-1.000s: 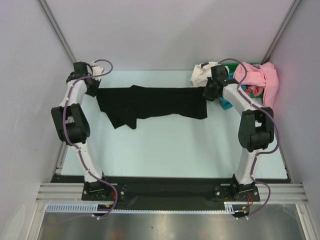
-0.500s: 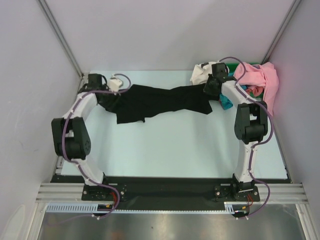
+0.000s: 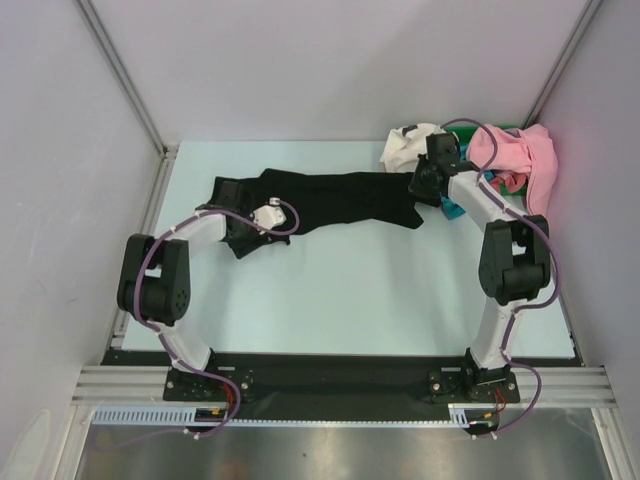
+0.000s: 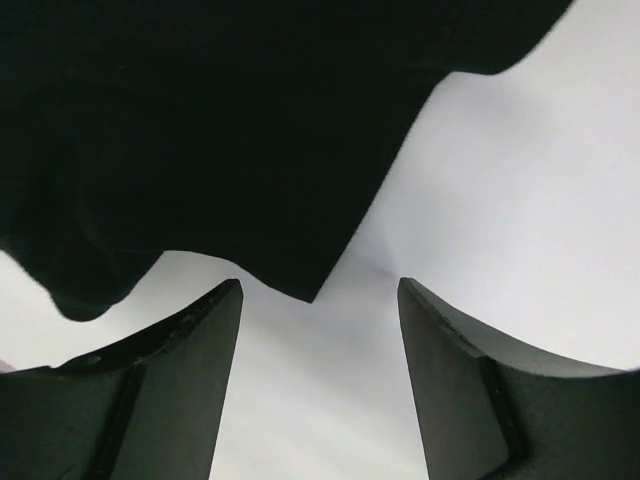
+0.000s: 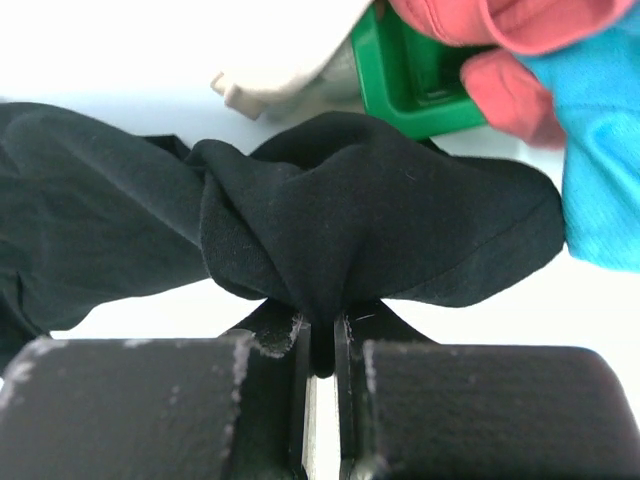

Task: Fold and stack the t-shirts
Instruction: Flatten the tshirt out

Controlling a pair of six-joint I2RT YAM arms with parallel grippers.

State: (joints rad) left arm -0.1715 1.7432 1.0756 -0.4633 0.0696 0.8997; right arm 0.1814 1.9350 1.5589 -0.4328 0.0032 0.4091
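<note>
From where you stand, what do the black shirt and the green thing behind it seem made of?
Black shirt: soft matte cloth, probably cotton knit; it bunches into folds where the right gripper pinches it. Green thing: likely hard plastic, shiny, with straight edges.

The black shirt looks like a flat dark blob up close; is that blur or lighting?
Left wrist view: the black t-shirt is very close and dark, no weave showing, against a washed-out table. Right wrist view: its folds and hem read clearly. Top view: even light, faint shadows.
</note>
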